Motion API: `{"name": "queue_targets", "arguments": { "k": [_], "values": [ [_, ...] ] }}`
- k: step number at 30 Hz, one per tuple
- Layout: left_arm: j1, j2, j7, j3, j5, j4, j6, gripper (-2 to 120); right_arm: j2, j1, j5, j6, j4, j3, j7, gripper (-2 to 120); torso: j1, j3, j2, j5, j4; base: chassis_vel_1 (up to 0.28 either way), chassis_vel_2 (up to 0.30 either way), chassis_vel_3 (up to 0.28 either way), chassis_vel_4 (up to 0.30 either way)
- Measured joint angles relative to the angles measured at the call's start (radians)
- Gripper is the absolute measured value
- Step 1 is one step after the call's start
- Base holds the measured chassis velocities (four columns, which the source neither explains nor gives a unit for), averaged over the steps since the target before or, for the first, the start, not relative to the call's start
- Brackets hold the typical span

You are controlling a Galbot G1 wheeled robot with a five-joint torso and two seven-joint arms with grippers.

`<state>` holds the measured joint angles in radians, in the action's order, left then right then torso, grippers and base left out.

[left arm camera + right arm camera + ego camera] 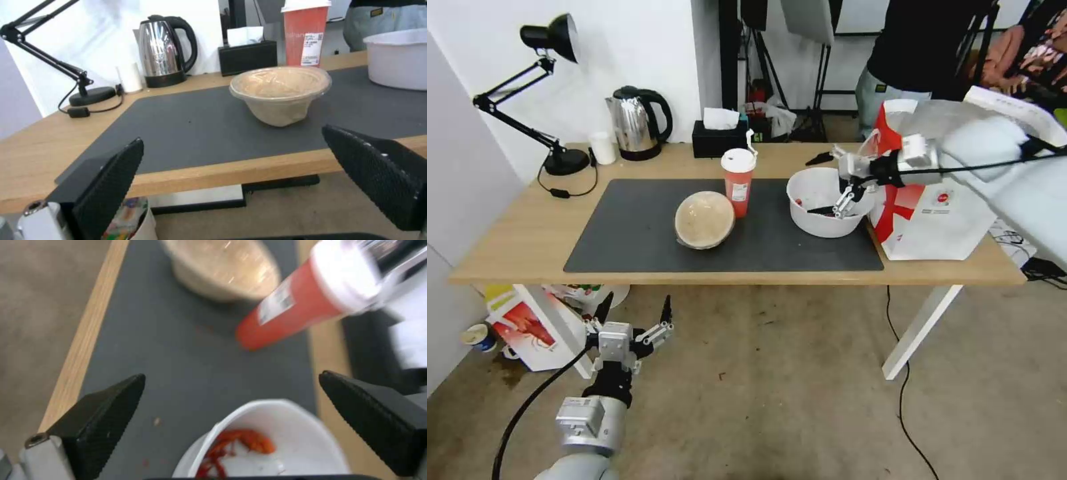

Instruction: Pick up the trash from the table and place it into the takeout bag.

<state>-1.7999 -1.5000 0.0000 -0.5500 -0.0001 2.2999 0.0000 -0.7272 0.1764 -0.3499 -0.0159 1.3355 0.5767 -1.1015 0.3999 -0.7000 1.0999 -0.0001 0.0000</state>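
Note:
On the table (514, 240) the trash stands on the dark mat: a tan domed bowl (705, 219) (281, 91) (222, 270), a tall red cup with a white lid (738, 181) (306, 31) (289, 306), and a white bowl (827, 202) (398, 58) (267, 446) holding red scraps (236, 446). My right gripper (832, 183) (231, 375) hovers open just over the white bowl's right side. The takeout bag (934, 207), white with red panels, stands open at the table's right end. Just off the front edge, my left gripper (634, 317) (232, 135) hangs open, facing the tan bowl.
A black desk lamp (554, 100), small white cup (603, 147), kettle (637, 123) and black tissue box (719, 137) line the back edge. A smaller red-and-white bag (527, 327) sits on the floor under the left end. A person stands behind the table.

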Motion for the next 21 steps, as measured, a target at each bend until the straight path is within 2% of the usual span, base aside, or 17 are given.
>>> {"name": "queue_targets", "arguments": {
  "k": [1, 5, 6, 8, 10, 21],
  "values": [
    [0.0, 0.0, 0.0, 0.0, 0.0, 0.0, 0.0, 100, -0.024, 0.022, 0.013, -0.001, -0.038, 0.021, -0.035, 100, 0.0, 0.0, 0.0, -0.0002, 0.0004, 0.0, 0.0, 0.0, 0.0],
    [0.0, 0.0, 0.0, 0.0, 0.0, 0.0, 0.0, 100, -0.042, 0.028, 0.042, -0.009, -0.083, 0.029, -0.092, 100, 0.0, 0.0, 0.0, -0.0009, 0.0008, 0.0, 0.0, 0.0, 0.0],
    [0.0, 0.0, 0.0, 0.0, 0.0, 0.0, 0.0, 100, -0.044, 0.019, 0.062, -0.013, -0.119, 0.029, -0.128, 100, 0.0, 0.0, 0.0, 0.001, -0.001, 0.0, 0.0, 0.0, 0.0],
    [0.0, 0.0, 0.0, 0.0, 0.0, 0.0, 0.0, 100, -0.044, 0.016, 0.066, -0.014, -0.128, 0.029, -0.134, 100, 0.0, 0.0, 0.0, 0.0016, -0.0008, 0.0, 0.0, 0.0, 0.0],
    [0.0, 0.0, 0.0, 0.0, 0.0, 0.0, 0.0, 100, -0.04, 0.01, 0.067, -0.014, -0.14, 0.025, -0.14, 100, 0.0, 0.0, 0.0, -0.0005, -0.0005, 0.0, 0.0, 0.0, 0.0],
    [0.0, 0.0, 0.0, 0.0, 0.0, 0.0, 0.0, 100, -0.037, -0.03, -0.031, 0.035, -0.18, 0.021, -0.104, 100, 0.0, 0.0, 0.0, 0.0003, -0.0001, 0.0, 0.0, 0.0, 0.0]
  ]
}}
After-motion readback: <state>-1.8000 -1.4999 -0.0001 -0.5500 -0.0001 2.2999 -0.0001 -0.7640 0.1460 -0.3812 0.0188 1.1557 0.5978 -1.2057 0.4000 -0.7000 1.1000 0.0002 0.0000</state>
